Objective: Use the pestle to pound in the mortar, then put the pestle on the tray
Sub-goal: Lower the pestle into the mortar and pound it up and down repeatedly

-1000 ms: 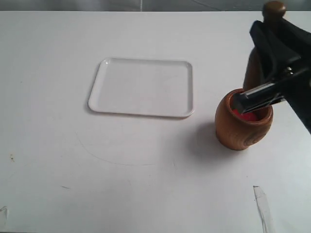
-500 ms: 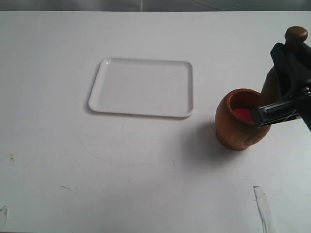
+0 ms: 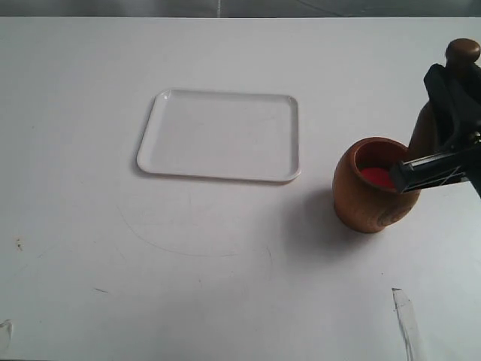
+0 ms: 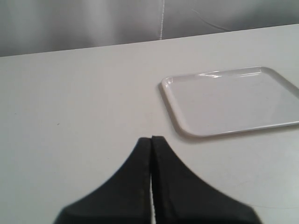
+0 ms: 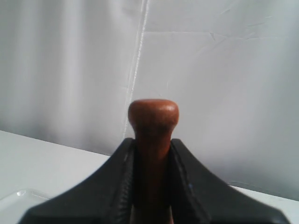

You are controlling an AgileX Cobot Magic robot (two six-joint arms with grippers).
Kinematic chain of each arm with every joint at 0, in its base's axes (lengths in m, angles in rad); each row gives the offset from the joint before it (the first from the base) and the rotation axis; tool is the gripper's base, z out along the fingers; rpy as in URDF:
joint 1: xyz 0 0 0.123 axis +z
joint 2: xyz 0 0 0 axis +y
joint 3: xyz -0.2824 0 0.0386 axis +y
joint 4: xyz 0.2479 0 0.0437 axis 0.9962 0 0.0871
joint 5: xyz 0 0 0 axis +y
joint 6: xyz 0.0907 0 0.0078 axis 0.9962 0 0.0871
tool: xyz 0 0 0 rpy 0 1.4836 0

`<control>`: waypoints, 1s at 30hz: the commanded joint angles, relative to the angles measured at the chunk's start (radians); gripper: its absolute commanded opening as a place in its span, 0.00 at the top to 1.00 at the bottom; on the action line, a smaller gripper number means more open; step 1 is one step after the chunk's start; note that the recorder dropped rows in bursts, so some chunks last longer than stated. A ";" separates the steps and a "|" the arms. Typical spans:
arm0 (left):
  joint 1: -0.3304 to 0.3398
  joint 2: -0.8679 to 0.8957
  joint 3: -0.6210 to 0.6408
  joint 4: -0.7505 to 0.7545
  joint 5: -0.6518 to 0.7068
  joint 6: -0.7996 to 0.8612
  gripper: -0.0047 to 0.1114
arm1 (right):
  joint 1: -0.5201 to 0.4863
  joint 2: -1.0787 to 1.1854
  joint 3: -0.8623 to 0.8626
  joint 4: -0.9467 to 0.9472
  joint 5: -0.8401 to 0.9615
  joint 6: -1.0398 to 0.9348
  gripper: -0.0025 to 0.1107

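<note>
Right claw (image 3: 449, 95) grips the pestle (image 3: 423, 135) by its handle, knob up, just beside the mortar (image 3: 368, 194) at its two o'clock; the tray (image 3: 222, 95) lies well apart at ten o'clock; left claw (image 4: 152, 140) pressed shut.

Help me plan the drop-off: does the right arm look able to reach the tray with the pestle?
Probably yes: the right pincer holds the pestle by the mortar, and only bare table lies between there and the empty tray. The mortar is the one thing to steer around.
</note>
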 commanded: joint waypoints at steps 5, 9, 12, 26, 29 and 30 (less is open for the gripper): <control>-0.008 -0.001 0.001 -0.007 -0.003 -0.008 0.96 | -0.002 -0.004 -0.101 0.042 0.160 -0.065 0.98; -0.008 -0.001 0.001 -0.007 -0.003 -0.008 0.96 | -0.002 -0.004 -0.260 0.226 0.237 -0.402 0.98; -0.008 -0.001 0.001 -0.007 -0.003 -0.008 0.96 | -0.002 -0.004 -0.295 0.275 0.207 -0.459 0.98; -0.008 -0.001 0.001 -0.007 -0.003 -0.008 0.96 | -0.196 0.054 -0.158 -0.013 0.199 -0.063 0.98; -0.008 -0.001 0.001 -0.007 -0.003 -0.008 0.96 | -0.274 0.110 -0.158 -0.168 0.219 0.069 0.98; -0.008 -0.001 0.001 -0.007 -0.003 -0.008 0.96 | -0.290 0.131 -0.158 -0.211 0.217 0.116 0.98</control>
